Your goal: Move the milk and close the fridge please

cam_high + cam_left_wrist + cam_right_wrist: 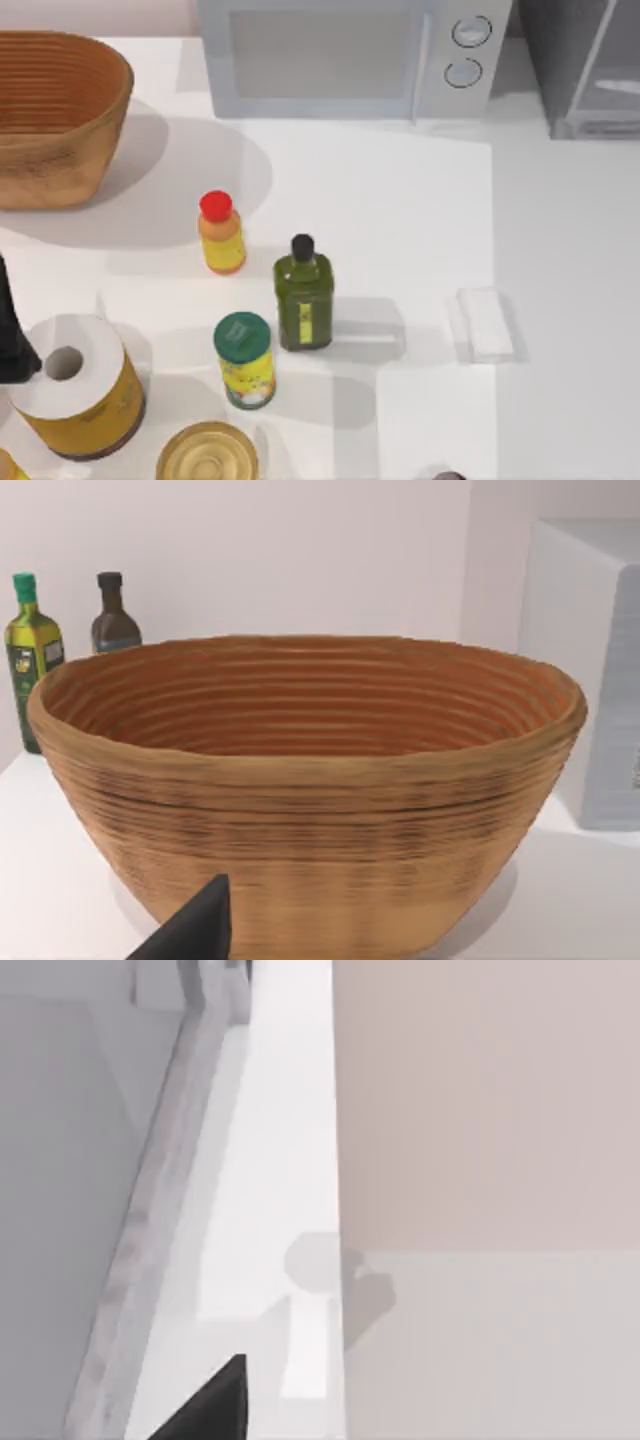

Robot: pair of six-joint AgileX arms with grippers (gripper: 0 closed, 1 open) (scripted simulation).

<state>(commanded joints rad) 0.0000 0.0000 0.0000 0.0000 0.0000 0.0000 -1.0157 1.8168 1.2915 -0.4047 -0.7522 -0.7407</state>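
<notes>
White table [560,300], pale pinkish wall [300,550]

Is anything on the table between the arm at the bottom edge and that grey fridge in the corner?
Yes, one thing: the clear plastic box lies flat about midway between the right gripper and the fridge. The microwave stands to the left of that path. The left gripper is at the table's left edge.

1. Woven basket [50,115] sits upper left of the frame, white microwave [345,55] top centre, grey fridge [585,65] upper right.
2. Mid-frame: red-capped bottle [221,233], green bottle [304,295], green-lidded can [244,360].
3. Lower left, a paper roll [75,385]; a clear box [486,322] lies right of centre.
</notes>
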